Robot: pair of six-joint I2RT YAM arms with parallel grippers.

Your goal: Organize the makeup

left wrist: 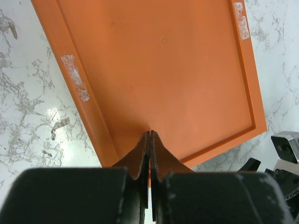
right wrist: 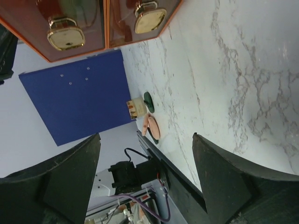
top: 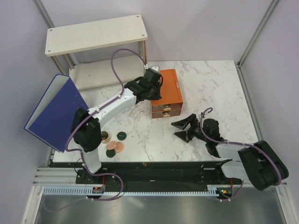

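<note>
A gold-rimmed jar (top: 105,137), a dark green compact (top: 121,136), a peach disc (top: 117,147) and a second dark green compact (top: 110,152) lie together on the marble table near its front left. The right wrist view also shows the jar (right wrist: 137,108), one compact (right wrist: 148,102) and the disc (right wrist: 152,127). The peach and mint-green tubes are out of view. My left gripper (top: 152,87) is shut and empty over the orange drawer box's top (left wrist: 159,70). My right gripper (top: 184,129) is open and empty, low over the table right of the box front, facing the makeup.
The orange drawer box (top: 167,93) stands mid-table, both drawers shut, gold handles (right wrist: 65,33) facing front. A big blue binder (top: 56,112) stands open at the left edge. A wooden two-level shelf (top: 96,35) is at the back left.
</note>
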